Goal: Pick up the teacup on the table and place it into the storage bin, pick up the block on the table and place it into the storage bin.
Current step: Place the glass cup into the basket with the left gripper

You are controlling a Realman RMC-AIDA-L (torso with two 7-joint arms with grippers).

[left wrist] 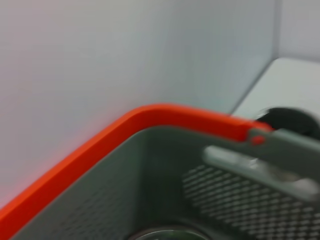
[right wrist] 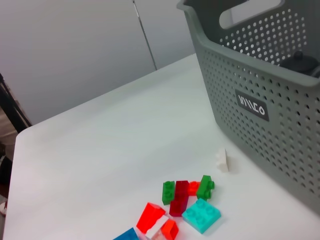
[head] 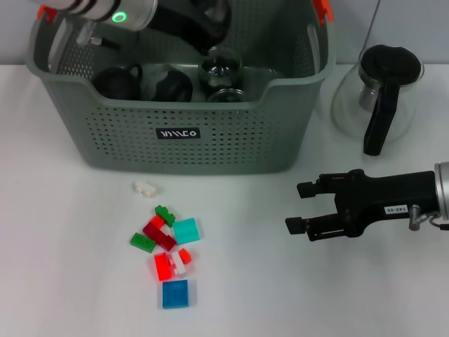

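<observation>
1. Fingers [head: 303,189] of the right gripper [head: 300,207] are seen spread apart with nothing between them, held low over the white surface [head: 70,281] and pointing toward the robot's left.
2. Behind those fingers, the black body of the right arm [head: 393,200] is seen reaching in from the right edge of the head view.
3. The left gripper's state cannot be told; only the left arm [head: 168,17] is seen, reaching over the rear rim of the storage bin [head: 210,147] and down into it.
4. In the left wrist view, the orange clip [left wrist: 150,117] on the bin's rim and part of its perforated inner wall are shown.
5. A teacup [head: 221,70] of dark glass is seen inside the bin, just below the left arm, with a second one [head: 224,95] touching it in front.
6. Two black cups [head: 116,81] and [head: 172,86] are also seen inside the bin, toward the robot's left.
7. A cluster of blocks [head: 168,242] in red, green, teal and dark red lies on the surface in front of the bin, well apart from the right gripper.
8. A blue block [head: 175,293] lies nearest the robot, and a small white block [head: 145,187] lies close to the bin's front wall.
9. A glass pitcher [head: 379,91] with a black lid and handle stands on the surface, to the right of the bin.
</observation>
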